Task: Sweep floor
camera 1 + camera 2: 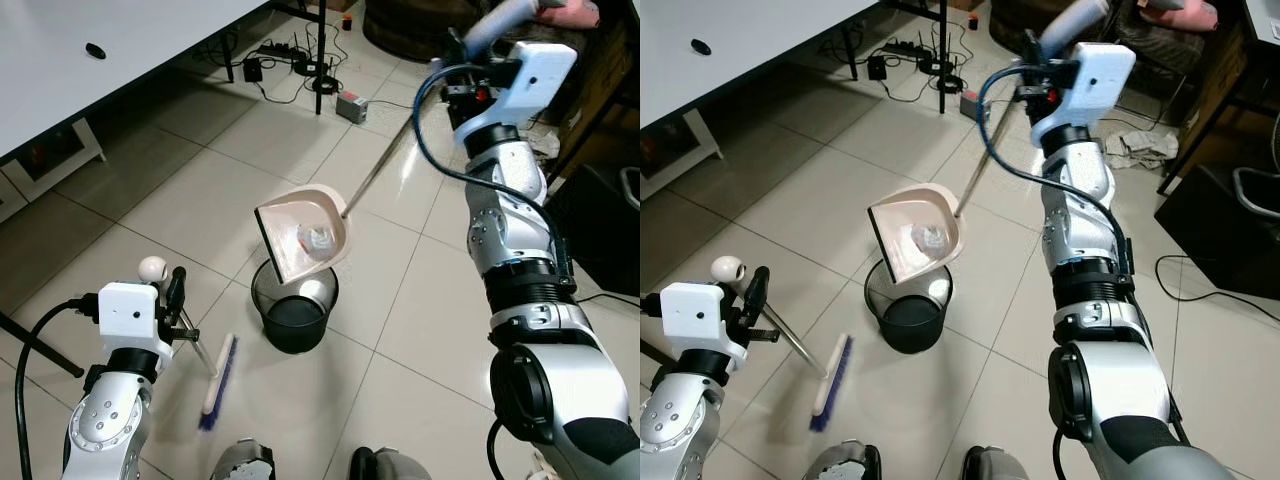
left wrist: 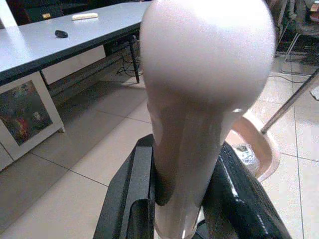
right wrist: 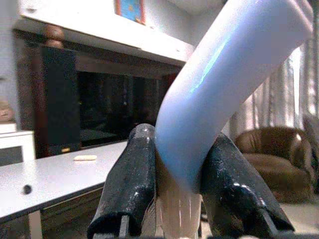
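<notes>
Right gripper point(image 3: 172, 199) raised high, its two black fingers point(image 3: 127, 184) pinched on the pale blue grip point(image 3: 224, 74) of the dustpan handle; the thin metal rod point(image 1: 380, 165) slopes down from it to the pink dustpan point(image 1: 305, 235); pan tilted, mouth down toward the black mesh bin point(image 1: 293, 305) directly beneath it, lower lip just above the bin rim; crumpled pale litter point(image 1: 318, 240) sits inside the pan; the bin is empty.

Left gripper point(image 2: 179, 199) low, fingers point(image 2: 127, 194) clamped on the broom handle just below its rounded cream knob point(image 2: 207, 55); head views show the broom shaft point(image 1: 198, 350) running down from that gripper to the blue-bristled head point(image 1: 220, 380) resting on the tile, beside the bin and apart from it.

Left wrist view adds the pan's curved edge and the rod behind the knob, plus the grey table point(image 2: 45, 45) with a small dark object point(image 2: 61, 34) and a pale bar on top; right wrist view adds a dark cabinet and a brown armchair point(image 3: 271, 149) past the grip.

Edges: table edge and its dark legs lie off to the broom side; power strip and cables point(image 1: 300, 60) on the floor beyond the pan; black box point(image 1: 1215, 230) and chair legs on the right-arm side; open tile around the bin toward the table; robot's feet point(image 1: 240, 462) close behind the broom head.
</notes>
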